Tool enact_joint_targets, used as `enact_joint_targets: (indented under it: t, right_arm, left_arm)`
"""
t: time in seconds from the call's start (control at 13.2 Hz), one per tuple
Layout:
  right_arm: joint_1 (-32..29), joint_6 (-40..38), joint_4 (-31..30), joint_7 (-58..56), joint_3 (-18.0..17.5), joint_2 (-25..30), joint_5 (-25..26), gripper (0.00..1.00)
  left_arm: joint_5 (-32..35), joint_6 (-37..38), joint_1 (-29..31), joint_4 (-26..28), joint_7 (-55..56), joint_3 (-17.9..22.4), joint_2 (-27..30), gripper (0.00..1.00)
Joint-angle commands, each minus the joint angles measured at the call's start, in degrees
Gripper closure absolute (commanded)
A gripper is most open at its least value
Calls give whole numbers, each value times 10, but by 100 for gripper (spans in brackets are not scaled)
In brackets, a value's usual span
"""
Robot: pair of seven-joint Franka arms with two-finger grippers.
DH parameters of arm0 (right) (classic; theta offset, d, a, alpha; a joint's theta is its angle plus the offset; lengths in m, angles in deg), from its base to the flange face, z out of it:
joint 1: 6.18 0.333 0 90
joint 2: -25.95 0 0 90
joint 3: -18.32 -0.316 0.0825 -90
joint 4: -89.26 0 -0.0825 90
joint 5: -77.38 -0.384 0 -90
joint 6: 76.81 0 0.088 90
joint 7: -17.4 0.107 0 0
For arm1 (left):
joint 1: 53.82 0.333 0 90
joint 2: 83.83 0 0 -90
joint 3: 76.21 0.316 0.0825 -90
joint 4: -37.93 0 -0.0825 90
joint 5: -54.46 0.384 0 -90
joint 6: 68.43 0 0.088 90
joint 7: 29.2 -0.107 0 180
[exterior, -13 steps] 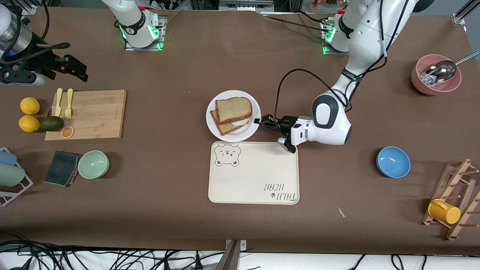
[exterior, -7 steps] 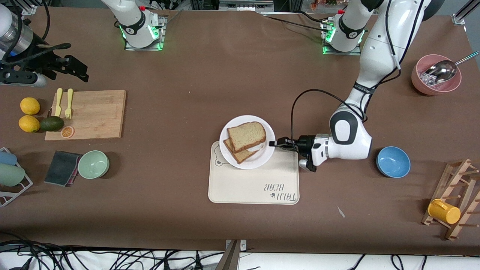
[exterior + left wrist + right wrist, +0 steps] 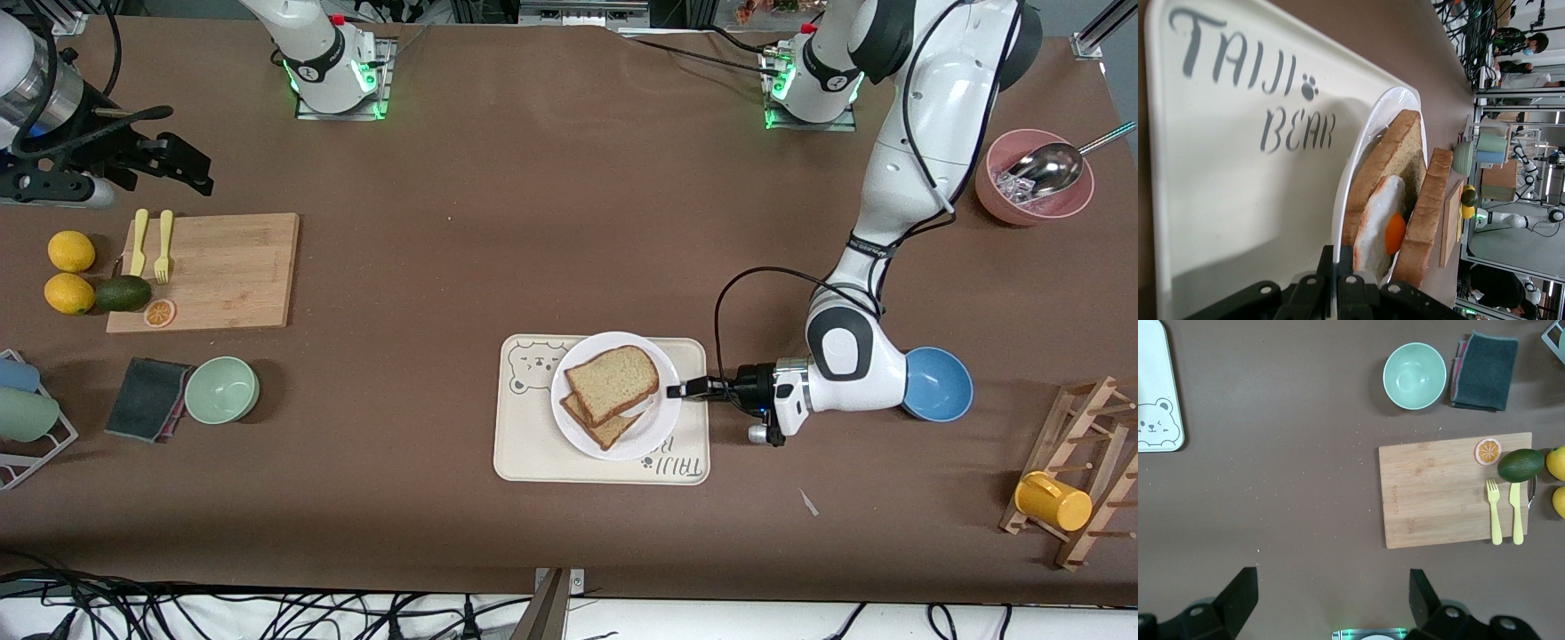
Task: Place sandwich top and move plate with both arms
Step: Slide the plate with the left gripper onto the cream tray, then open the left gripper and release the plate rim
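The white plate (image 3: pixel 656 425) carries the sandwich and is over the cream bear tray (image 3: pixel 533 453); I cannot tell whether it touches the tray. The light-tan sandwich top (image 3: pixel 612 382) lies on the darker slice. My left gripper (image 3: pixel 680 389) is shut on the plate's rim at the side toward the left arm's end. In the left wrist view the fingers (image 3: pixel 1338 257) pinch the plate rim (image 3: pixel 1353 173), with the fried egg (image 3: pixel 1395 233) between the lower slice and the sandwich top (image 3: pixel 1431 200). My right gripper (image 3: pixel 182 171) waits open and empty above the table near the cutting board, as the right wrist view (image 3: pixel 1331 590) also shows.
A blue bowl (image 3: pixel 938 384) sits close beside the left arm's wrist. A pink bowl with a scoop (image 3: pixel 1031 182) and a wooden rack with a yellow cup (image 3: pixel 1053 500) are at the left arm's end. A cutting board (image 3: pixel 222 271), green bowl (image 3: pixel 222 389) and cloth (image 3: pixel 147 397) are at the right arm's end.
My left gripper has carried the plate with the sandwich from the bare table toward the front camera, to over the bear tray. The right arm has not moved.
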Motion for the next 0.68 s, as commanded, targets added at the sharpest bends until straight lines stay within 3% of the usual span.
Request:
enact_joint_targets:
  t: [0.0,0.23,0.3,0.38,0.6]
  right_arm:
    - [1,-4,2,-4,0,2,-8,0]
    - [1,-4,2,-4,1,2,-8,0]
    - [1,-3,2,-4,0,2,-8,0]
    - [1,-3,2,-4,1,2,-8,0]
    - [1,-3,2,-4,1,2,-8,0]
  left_arm:
    - [-23,-15,-5,-68,8,-2,-43,100]
    - [-22,-39,-10,-68,21,-2,-47,100]
    - [-15,-39,-9,-68,37,-2,-42,87]
    - [-10,-38,-6,-67,50,-1,-39,1]
    - [39,-31,2,-62,57,-1,-20,0]
